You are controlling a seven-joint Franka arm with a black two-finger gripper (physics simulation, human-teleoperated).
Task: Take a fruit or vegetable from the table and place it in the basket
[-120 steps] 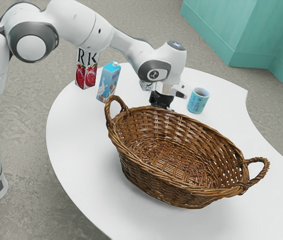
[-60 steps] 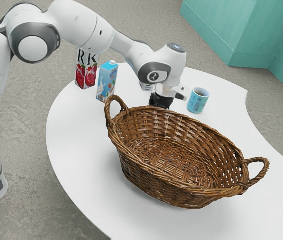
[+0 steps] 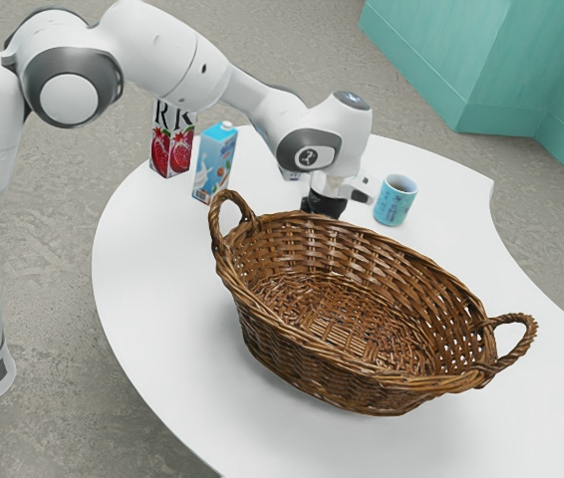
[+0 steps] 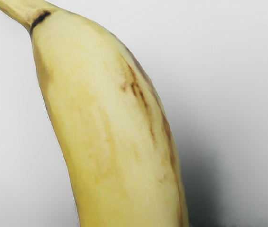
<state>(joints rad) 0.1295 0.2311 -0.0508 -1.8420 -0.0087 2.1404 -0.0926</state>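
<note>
The black gripper (image 3: 324,206) is down low behind the big brown basket (image 3: 362,370), near the blue cup (image 3: 395,203). The basket's rim hides its low end, so I can't tell how far open the jaws are, or if they have hold of anything.

The banana (image 4: 115,123) is very close under the gripper, outside the basket. I can't tell if it is touching the gripper, or if it lies on the white table (image 3: 162,299) or is up off it. It is light yellow and fat, and it bends in a soft curve. Near its thin stem there is a little black line. Long brown marks and spots run down one side, the side that curves out. A dark, soft shadow is next to that same side.

In the exterior view, the blue milk box (image 3: 214,162) stands up near the basket's handle. Just beside it, toward the exterior view's left, is a juice box (image 3: 172,147) with red fruit on it.
</note>
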